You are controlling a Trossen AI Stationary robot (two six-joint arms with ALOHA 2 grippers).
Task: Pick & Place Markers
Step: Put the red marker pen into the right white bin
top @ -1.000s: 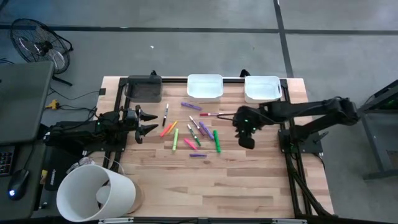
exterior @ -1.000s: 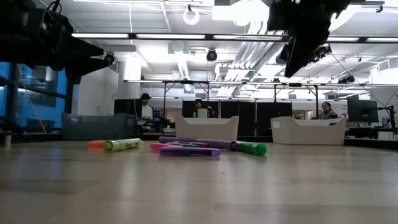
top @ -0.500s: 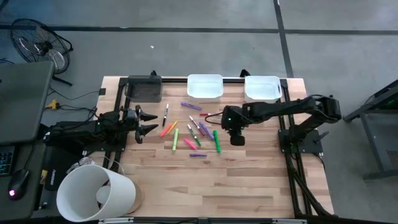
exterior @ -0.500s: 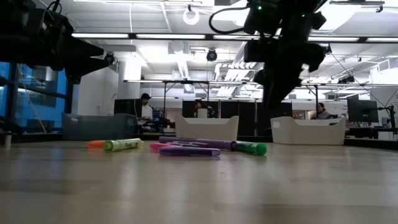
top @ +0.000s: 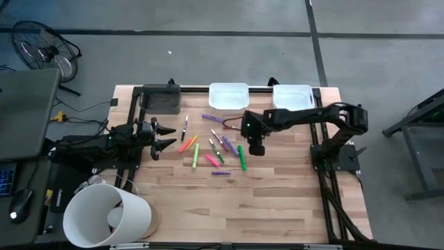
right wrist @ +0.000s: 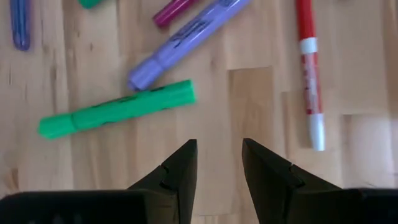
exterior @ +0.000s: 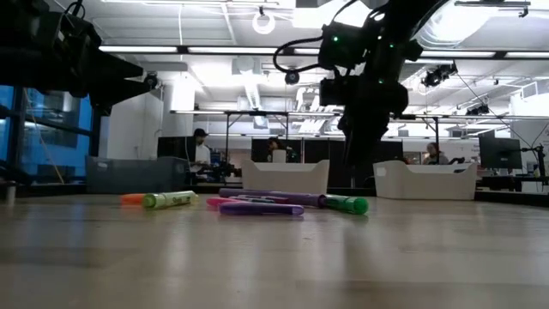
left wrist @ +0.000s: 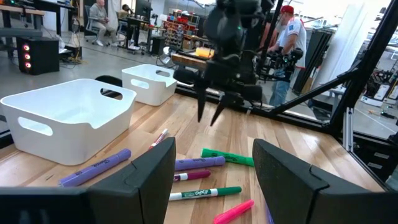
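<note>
The markers (top: 215,146) lie scattered flat on the wooden table: green (top: 241,157), yellow-green (top: 195,156), purple (top: 213,118), red (top: 232,128), black (top: 184,128), orange and pink. My right gripper (top: 255,148) hangs open above the table at the right side of the cluster, fingers pointing down. In its wrist view (right wrist: 217,149) the green marker (right wrist: 118,111), a purple one (right wrist: 186,37) and the red one (right wrist: 309,68) lie just beyond the fingertips. My left gripper (top: 165,137) waits open at the table's left edge, level with the markers (left wrist: 205,163).
Two white trays (top: 228,105) (top: 292,107) and a dark bin (top: 161,98) stand along the far edge. A white bucket (top: 107,214) sits off the near-left corner. Bare wood stretches over the near half of the table (top: 263,208). People show in the room behind.
My right gripper has moved toward the table's left edge and come down, from out beside the cluster to just above its right side near the green marker. The markers have stayed where they were.
</note>
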